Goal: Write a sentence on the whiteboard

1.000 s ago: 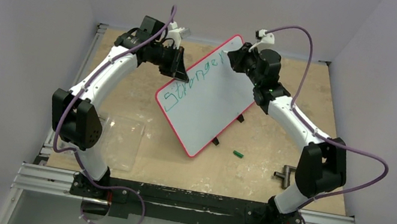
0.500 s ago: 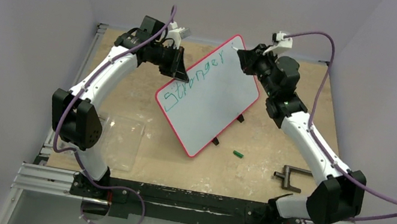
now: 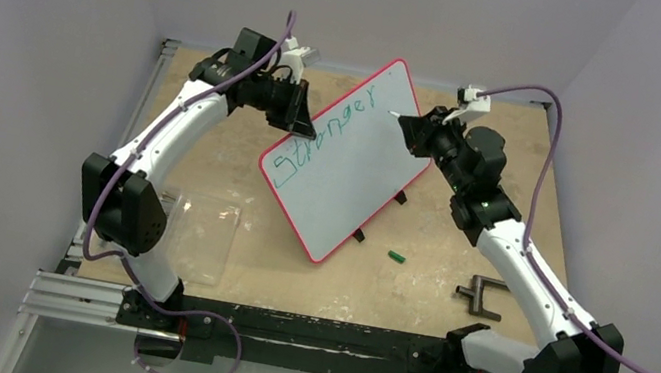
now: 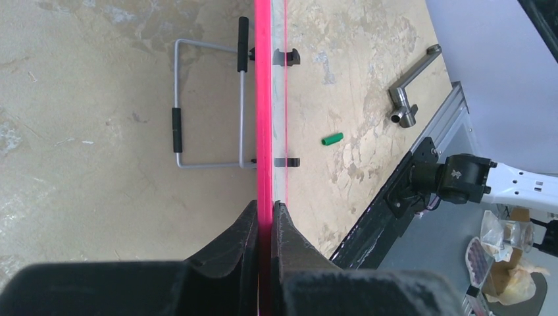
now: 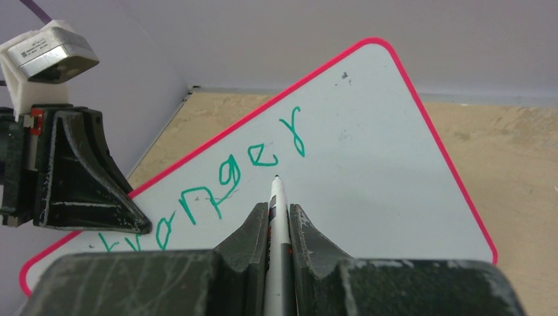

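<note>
Left jaws clamp the whiteboard rim; right jaws grip a marker. Near right on the bench: green cap, metal handle. Near left: clear sheet.

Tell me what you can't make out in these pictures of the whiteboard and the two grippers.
- Left wrist view: the whiteboard is edge-on, so its writing is hidden.
- Right wrist view: the right gripper covers the writing's first letter and hides most of the marker.
- Right wrist view: whether the marker tip touches the board cannot be told.
- Top view: the small green piece is too small to name.
</note>
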`<act>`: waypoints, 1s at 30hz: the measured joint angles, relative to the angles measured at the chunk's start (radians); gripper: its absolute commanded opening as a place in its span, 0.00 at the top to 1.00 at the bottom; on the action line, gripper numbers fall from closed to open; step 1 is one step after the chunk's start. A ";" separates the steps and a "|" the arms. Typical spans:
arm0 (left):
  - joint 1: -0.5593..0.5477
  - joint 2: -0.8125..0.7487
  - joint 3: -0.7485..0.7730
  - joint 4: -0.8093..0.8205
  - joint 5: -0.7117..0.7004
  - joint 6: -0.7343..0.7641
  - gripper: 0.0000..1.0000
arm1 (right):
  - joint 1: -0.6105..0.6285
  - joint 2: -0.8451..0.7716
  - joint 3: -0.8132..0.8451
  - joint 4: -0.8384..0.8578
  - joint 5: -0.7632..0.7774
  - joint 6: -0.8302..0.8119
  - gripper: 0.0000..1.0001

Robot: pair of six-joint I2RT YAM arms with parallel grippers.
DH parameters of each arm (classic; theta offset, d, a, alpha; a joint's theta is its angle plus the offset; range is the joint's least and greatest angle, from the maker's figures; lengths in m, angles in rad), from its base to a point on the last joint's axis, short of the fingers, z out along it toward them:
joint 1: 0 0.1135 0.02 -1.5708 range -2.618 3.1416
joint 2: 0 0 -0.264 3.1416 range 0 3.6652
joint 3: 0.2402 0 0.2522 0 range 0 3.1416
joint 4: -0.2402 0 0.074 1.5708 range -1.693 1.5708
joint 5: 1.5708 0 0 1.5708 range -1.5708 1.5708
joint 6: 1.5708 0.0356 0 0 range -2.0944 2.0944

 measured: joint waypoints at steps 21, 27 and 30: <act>-0.004 -0.050 -0.069 0.035 -0.006 -0.029 1.00 | 0.147 -0.061 -0.080 0.000 -0.182 -0.044 1.00; 0.016 -0.047 -0.080 0.043 0.009 -0.031 1.00 | 0.217 -0.058 -0.150 0.032 -0.198 -0.074 1.00; 0.024 -0.043 -0.080 0.043 0.013 -0.034 1.00 | 0.242 -0.053 -0.195 0.059 -0.211 -0.082 1.00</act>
